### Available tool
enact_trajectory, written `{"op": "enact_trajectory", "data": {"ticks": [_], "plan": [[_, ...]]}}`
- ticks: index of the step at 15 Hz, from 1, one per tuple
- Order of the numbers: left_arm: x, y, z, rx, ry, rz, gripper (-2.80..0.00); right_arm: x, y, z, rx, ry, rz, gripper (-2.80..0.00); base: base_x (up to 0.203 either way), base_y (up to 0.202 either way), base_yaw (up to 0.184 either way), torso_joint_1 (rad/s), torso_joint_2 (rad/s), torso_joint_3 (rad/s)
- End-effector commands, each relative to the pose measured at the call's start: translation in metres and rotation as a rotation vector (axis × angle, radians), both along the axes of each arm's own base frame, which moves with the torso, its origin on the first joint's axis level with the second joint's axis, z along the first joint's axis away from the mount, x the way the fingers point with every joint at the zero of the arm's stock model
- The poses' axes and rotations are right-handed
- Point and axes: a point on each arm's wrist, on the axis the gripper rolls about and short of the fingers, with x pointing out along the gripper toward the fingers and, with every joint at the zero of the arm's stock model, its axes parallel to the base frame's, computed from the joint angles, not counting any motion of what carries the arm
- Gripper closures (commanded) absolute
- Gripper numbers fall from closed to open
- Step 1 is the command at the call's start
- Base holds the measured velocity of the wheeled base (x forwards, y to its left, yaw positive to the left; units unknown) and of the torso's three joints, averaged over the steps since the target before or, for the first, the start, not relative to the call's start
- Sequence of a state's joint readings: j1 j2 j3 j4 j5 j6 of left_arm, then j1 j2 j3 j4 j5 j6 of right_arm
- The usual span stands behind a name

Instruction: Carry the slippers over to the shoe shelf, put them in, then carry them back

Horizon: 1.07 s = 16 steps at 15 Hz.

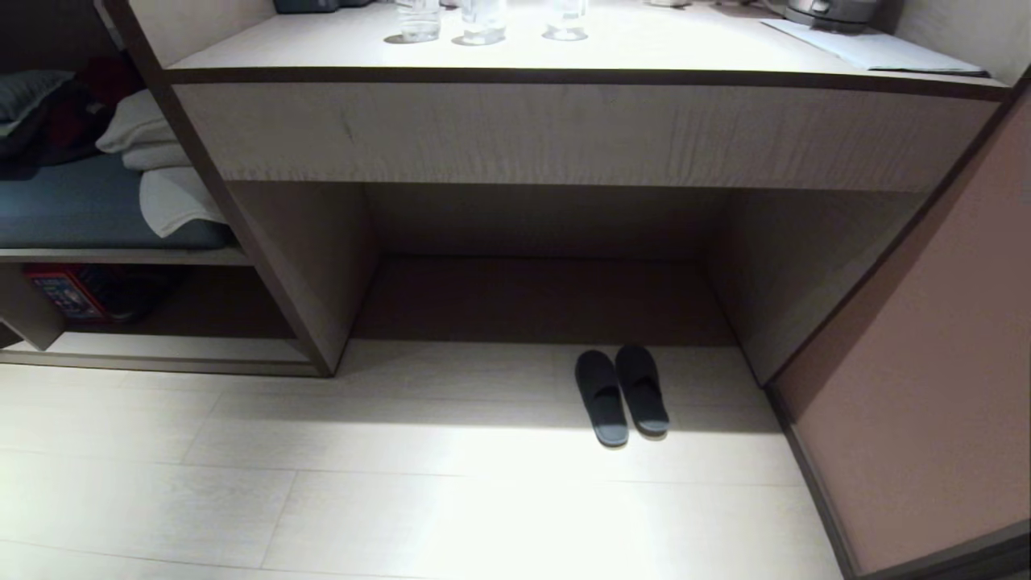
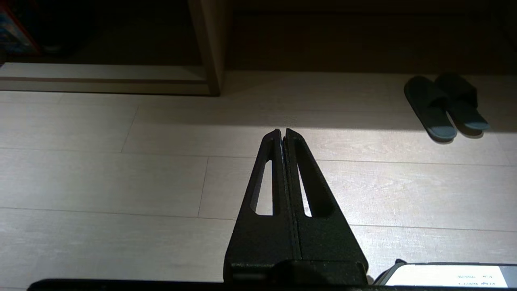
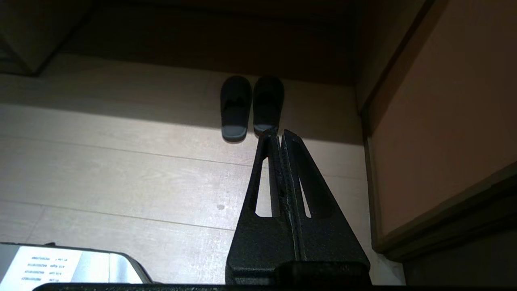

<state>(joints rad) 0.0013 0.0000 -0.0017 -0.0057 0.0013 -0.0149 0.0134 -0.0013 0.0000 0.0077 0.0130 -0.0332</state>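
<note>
We face the desk (image 1: 564, 129), its recess open above the pale floor (image 1: 403, 499). To the left, the shelf (image 1: 161, 350) sits low, with something red in it that we cannot make out in the dark. The slippers (image 1: 622, 395) lie side by side on the floor at the recess mouth, right of centre, touching or nearly so. Our left gripper (image 2: 282, 131) and right gripper (image 3: 278, 133) hang over bare floor, fingers pressed together, holding nothing, well short of the slippers.
</note>
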Motion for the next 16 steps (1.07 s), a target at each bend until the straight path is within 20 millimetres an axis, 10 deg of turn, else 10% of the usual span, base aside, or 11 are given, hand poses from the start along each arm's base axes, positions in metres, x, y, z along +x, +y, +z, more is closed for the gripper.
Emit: {"op": "enact_trajectory", "data": {"ticks": [1,16], "plan": [[0.0001,0.0000,0.0000,0.000,0.001,-0.001,0.00,0.0001,0.0000,-0.0004,-0.001,0.001,0.001,0.00,0.000,0.000,0.000,0.002,0.00,0.198],[0.0001,0.0000,0.0000,0.000,0.001,-0.001,0.00,0.0001,0.0000,-0.0004,-0.001,0.001,0.001,0.00,0.000,0.000,0.000,0.000,0.00,0.200]]}}
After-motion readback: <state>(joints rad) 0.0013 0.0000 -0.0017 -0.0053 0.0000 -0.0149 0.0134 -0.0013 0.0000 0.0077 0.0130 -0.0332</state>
